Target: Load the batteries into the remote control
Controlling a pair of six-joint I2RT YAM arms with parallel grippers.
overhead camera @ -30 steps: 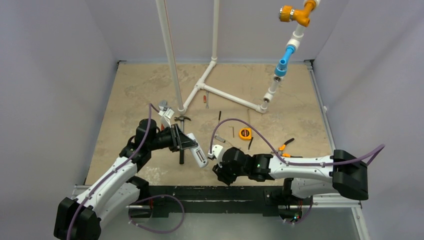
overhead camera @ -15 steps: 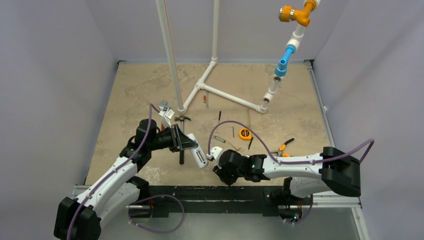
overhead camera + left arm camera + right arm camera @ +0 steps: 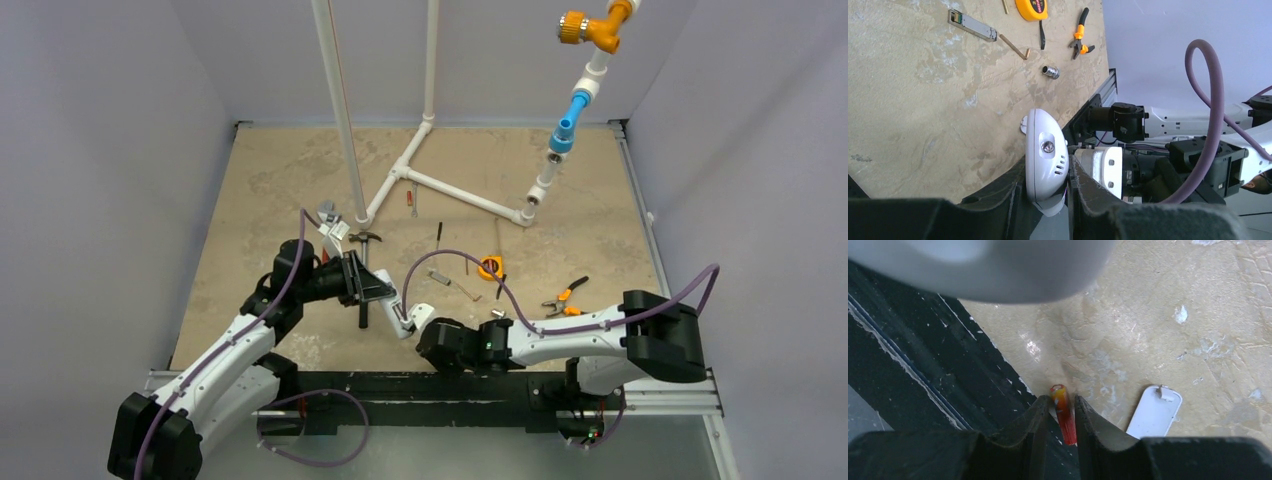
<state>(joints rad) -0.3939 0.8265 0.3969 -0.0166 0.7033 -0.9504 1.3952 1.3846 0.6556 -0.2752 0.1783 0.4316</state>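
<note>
Insertion step: right end effector [image 3: 1060,402], closing on one battery [image 3: 1064,416], should next align it with remote control [image 3: 1043,135] clamped in left end effector [image 3: 1046,167].

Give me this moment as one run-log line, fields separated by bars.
left gripper: shut on remote control | right gripper: closing on battery | white cover: on table

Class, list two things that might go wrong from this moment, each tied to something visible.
The battery lies tilted between the jaws of the right tool, so it may slip or jam on entry. The left tool holds the remote by its broad faces; a push may twist it.
</note>
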